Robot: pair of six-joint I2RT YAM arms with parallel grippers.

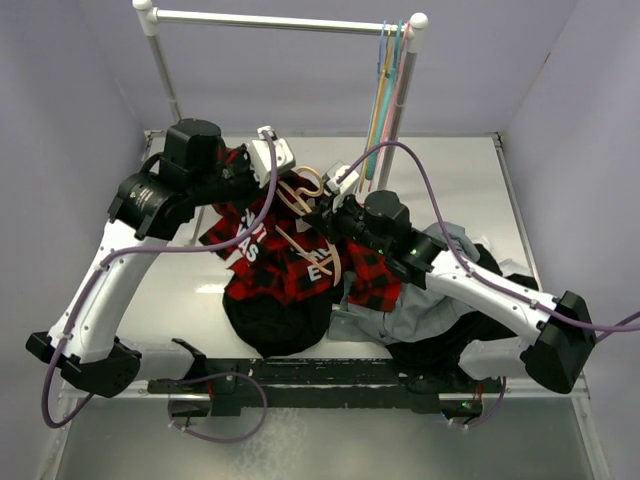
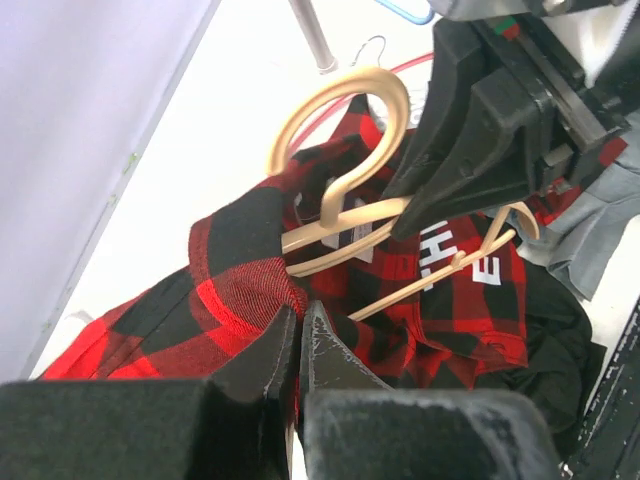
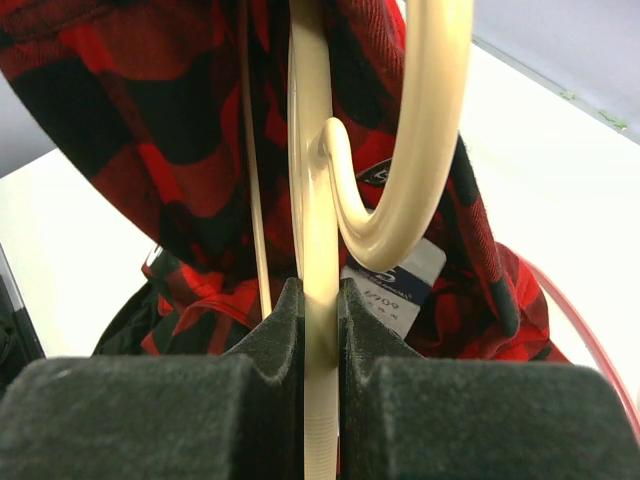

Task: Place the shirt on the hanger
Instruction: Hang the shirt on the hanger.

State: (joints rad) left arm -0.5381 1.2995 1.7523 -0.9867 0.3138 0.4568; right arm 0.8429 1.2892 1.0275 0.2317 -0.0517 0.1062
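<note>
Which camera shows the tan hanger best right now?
Left wrist: the hanger shows its whole hook and much of its frame against the shirt. Right wrist shows bars of the frame, one clamped in the right hand, and part of the hook. Top external shows it small and partly covered.

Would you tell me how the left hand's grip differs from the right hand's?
The left hand pinches soft cloth of the red-and-black plaid flannel shirt; the right hand clamps a rigid bar of the pale beige triangular hanger. The left hand is closed almost fully; the right hand is held apart by the bar. Both are shut.
</note>
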